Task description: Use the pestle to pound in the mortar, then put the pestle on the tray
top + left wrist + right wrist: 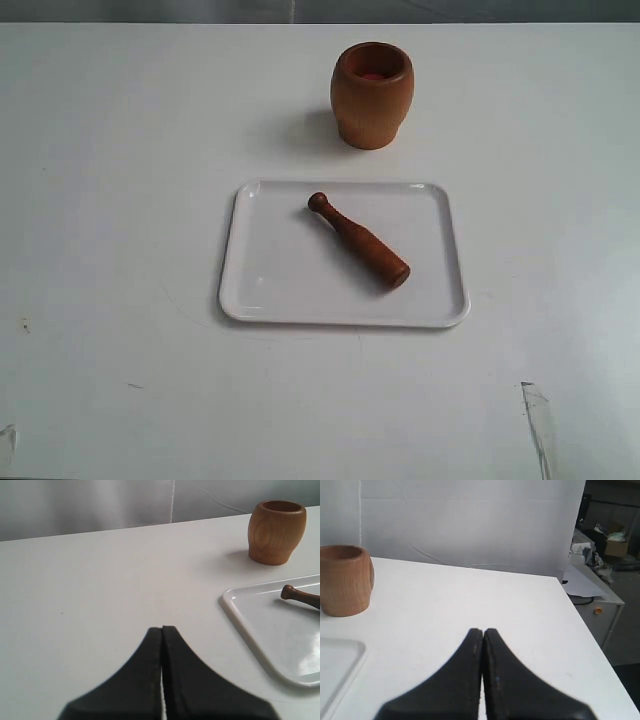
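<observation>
**Pestle on tray; both pincers closed, empty**

Slim dark reddish-brown wooden pestle [358, 240] lies diagonally on the flat white glossy rectangular tray [250, 300], knob end toward the barrel-shaped brown wooden mortar [372, 95]. The mortar stands upright near the tray, not touching it. Left gripper [162, 628] and right gripper [483, 630]: fingers pressed together, gripping nothing, above the white table [100, 200].

the mortar [372, 100] at upper centre is turned wood with visible grain and a soft sheen. the pestle [362, 243] is darker, smooth polished wood. the tray [262, 290] under it is glossy white, plastic or ceramic. the table [110, 200] is matt white, lightly scuffed.
</observation>
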`<move>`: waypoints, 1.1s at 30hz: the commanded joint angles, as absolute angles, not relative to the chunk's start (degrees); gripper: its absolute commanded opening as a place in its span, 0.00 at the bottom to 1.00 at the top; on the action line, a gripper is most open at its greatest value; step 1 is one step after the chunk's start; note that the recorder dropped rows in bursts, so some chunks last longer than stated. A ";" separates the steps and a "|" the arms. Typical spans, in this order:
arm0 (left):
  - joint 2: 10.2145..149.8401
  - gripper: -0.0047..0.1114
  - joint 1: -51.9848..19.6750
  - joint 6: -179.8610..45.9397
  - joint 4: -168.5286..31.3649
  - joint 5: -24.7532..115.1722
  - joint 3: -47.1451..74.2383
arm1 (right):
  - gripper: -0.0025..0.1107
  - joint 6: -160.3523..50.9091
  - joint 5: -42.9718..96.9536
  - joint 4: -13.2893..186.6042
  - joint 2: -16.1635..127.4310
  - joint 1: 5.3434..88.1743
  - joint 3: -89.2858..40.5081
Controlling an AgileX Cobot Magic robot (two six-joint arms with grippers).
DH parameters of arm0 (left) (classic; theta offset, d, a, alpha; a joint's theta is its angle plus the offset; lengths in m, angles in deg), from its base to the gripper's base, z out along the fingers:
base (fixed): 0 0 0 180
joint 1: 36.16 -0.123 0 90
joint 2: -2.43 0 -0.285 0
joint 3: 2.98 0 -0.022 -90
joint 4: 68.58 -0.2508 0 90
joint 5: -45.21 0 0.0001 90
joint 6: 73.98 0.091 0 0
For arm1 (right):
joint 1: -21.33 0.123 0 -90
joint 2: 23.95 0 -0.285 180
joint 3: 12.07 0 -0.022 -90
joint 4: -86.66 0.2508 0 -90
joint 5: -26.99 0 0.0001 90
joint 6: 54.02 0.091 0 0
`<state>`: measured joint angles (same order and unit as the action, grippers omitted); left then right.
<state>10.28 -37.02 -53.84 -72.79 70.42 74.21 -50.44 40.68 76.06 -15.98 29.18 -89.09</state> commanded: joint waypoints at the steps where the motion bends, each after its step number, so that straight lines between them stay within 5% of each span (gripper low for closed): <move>1: 10.21 0.04 -36.57 -54.30 -72.37 70.24 74.24 | 0.02 -50.27 40.90 76.67 -16.16 28.72 -89.29; 33: 10.21 0.04 -36.57 -54.30 -72.37 70.24 74.24 | 0.02 -44.61 41.20 76.67 -16.16 28.72 -89.29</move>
<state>10.28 -37.02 -53.84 -72.79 70.42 74.21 -44.82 41.47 76.48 -15.98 29.18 -89.09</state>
